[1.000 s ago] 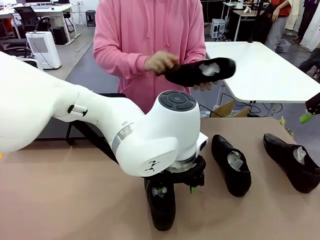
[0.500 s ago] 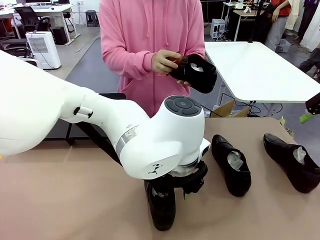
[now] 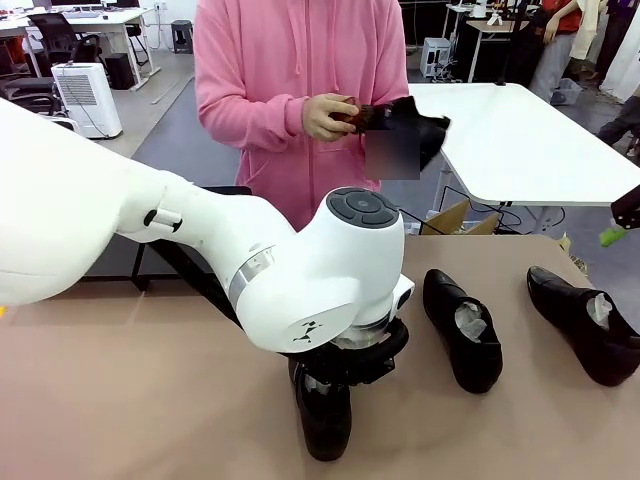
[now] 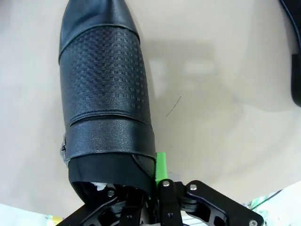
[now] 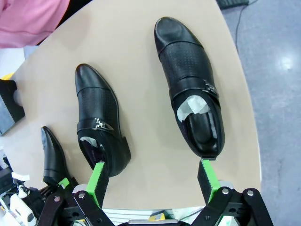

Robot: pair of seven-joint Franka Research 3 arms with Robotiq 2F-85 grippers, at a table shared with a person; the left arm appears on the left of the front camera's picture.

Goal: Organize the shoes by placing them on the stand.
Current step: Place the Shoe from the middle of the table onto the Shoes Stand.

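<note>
One glossy black shoe [image 3: 323,415] lies at the table's near edge, toe away from me. My left gripper [image 3: 345,372] sits over its heel. In the left wrist view a green pad presses the shoe's [image 4: 106,94] heel wall, and the other finger is hidden behind the shoe. Two more shoes [image 3: 462,330] [image 3: 585,322], stuffed with white paper, lie to the right. My right gripper [image 5: 153,183] hovers open above those two shoes [image 5: 99,125] [image 5: 190,80]. The person holds the fourth shoe [image 3: 410,125] at chest height. The black stand [image 3: 185,268] is mostly hidden behind my left arm.
The person in a pink hoodie [image 3: 300,70] stands at the far side and holds a small brown brush [image 3: 350,115] against the shoe. The tan table [image 3: 130,400] has bare room on the left. A white table [image 3: 520,140] stands behind on the right.
The person turned the held shoe and drew it closer to the chest. My left wrist rolled slightly and settled lower over the shoe's heel. The shoes on the table stayed put.
</note>
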